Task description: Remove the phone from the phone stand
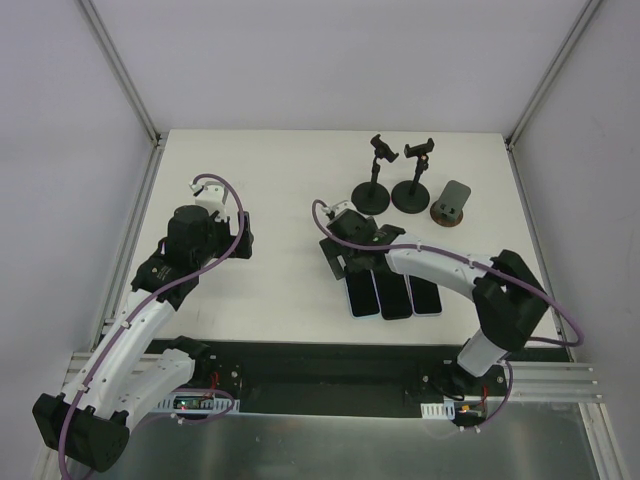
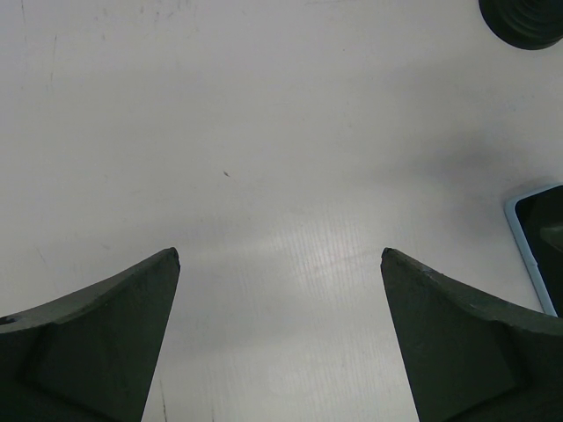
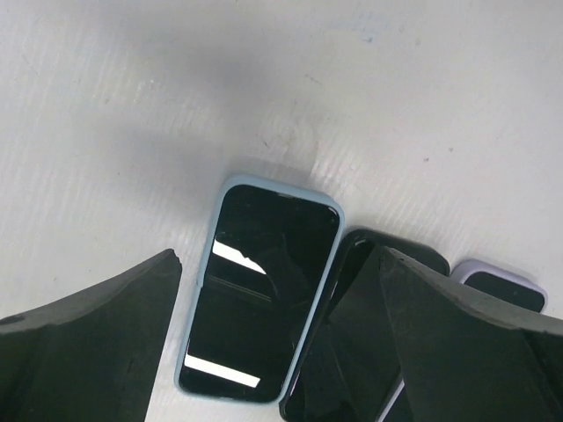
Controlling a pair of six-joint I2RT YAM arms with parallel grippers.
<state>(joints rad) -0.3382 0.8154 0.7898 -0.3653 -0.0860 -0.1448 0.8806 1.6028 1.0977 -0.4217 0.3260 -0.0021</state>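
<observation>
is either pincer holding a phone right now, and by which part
Nothing is held. The right pincer hangs open above the blue-cased phone; the left pincer is open too.

White desk (image 1: 270, 200); light-blue phone (image 3: 259, 299), black phone (image 3: 339, 352), pale lilac phone (image 3: 500, 288), all black screens; two black stands (image 1: 372, 196), one grey stand (image 1: 455, 198) with brown base.

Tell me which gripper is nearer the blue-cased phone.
Right. The right gripper hovers directly over the blue-cased phone; the left gripper sits well to its left, over the table.
</observation>
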